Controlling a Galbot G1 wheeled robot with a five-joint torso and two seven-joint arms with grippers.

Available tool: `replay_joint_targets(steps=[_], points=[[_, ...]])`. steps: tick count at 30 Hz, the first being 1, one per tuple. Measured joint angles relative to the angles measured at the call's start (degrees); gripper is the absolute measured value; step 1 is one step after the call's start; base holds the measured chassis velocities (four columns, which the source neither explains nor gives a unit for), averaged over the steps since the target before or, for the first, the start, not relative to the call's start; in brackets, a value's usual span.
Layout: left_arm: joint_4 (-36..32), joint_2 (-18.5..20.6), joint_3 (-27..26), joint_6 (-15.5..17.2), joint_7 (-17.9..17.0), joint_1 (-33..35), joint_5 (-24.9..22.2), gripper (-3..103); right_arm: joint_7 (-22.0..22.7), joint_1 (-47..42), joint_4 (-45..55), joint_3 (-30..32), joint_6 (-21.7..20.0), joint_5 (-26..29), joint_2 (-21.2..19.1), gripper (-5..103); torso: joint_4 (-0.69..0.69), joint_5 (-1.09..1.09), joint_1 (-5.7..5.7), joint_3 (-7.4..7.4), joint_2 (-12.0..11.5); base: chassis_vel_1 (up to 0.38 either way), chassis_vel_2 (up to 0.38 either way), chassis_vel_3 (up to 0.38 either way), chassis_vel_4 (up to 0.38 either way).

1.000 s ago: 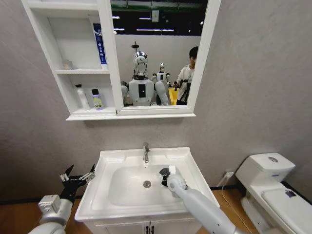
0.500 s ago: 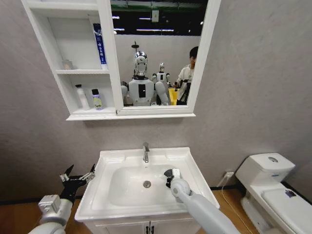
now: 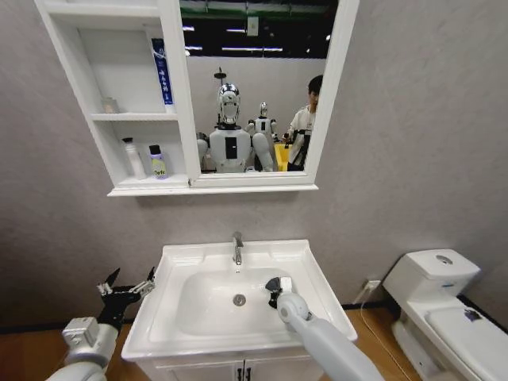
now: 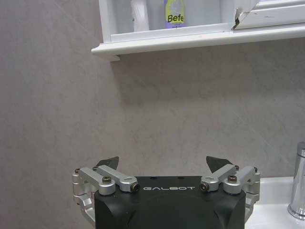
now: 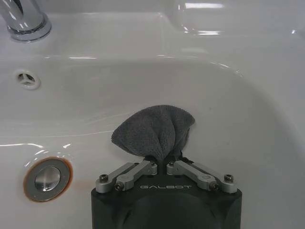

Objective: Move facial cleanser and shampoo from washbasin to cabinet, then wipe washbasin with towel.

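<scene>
white washbasin (image 3: 317,305) bowl: right gripper (image 5: 162,164) pinches grey towel (image 5: 155,131); left gripper (image 4: 163,167) spread wide beside it

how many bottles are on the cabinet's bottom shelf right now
2: a slim white plastic bottle stands on the left, and a short purple-labelled bottle with a black cap stands just right of it. Nothing seems hidden behind them.

head looks down on washbasin (image 3: 171,258); right wrist close inside it.

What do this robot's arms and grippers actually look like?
Both arms have smooth silver-grey rounded shells. The left gripper and right gripper each have a black boxy body printed GALBOT, silver linkage bars joined by dark bolts, and black pointed tips on the jaws.
</scene>
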Motion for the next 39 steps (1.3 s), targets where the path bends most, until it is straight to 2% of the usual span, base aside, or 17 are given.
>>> replay_joint_targets(steps=[4, 13, 23, 30, 39], points=[[0.00, 0.00, 0.00, 0.00, 0.00, 0.00, 0.00, 100, -0.86, 1.01, -2.81, -0.53, 0.07, -0.32, 2.41, 3, 0.00, 0.01, 0.00, 0.00, 0.00, 0.000, 0.000, 0.000, 0.000], [0.00, 0.00, 0.00, 0.00, 0.00, 0.00, 0.00, 100, -3.65, 1.36, -5.17, -0.51, 0.58, -1.63, 3.69, 3, -0.01, 0.00, 0.00, 0.00, 0.00, 0.000, 0.000, 0.000, 0.000], [0.00, 0.00, 0.00, 0.00, 0.00, 0.00, 0.00, 100, -3.93, 2.57, -6.32, -2.09, 0.66, -1.28, 5.95, 3, 0.00, 0.01, 0.00, 0.00, 0.00, 0.000, 0.000, 0.000, 0.000], [0.00, 0.00, 0.00, 0.00, 0.00, 0.00, 0.00, 100, -3.29, 3.00, -6.51, -2.68, 0.66, -0.60, 5.93, 3, 0.00, 0.01, 0.00, 0.00, 0.00, 0.000, 0.000, 0.000, 0.000], [0.00, 0.00, 0.00, 0.00, 0.00, 0.00, 0.00, 100, -1.52, 0.20, -3.05, -0.06, 0.58, -0.43, 2.50, 3, 0.00, 0.02, 0.00, -0.01, 0.00, 0.000, 0.000, 0.000, 0.000]])
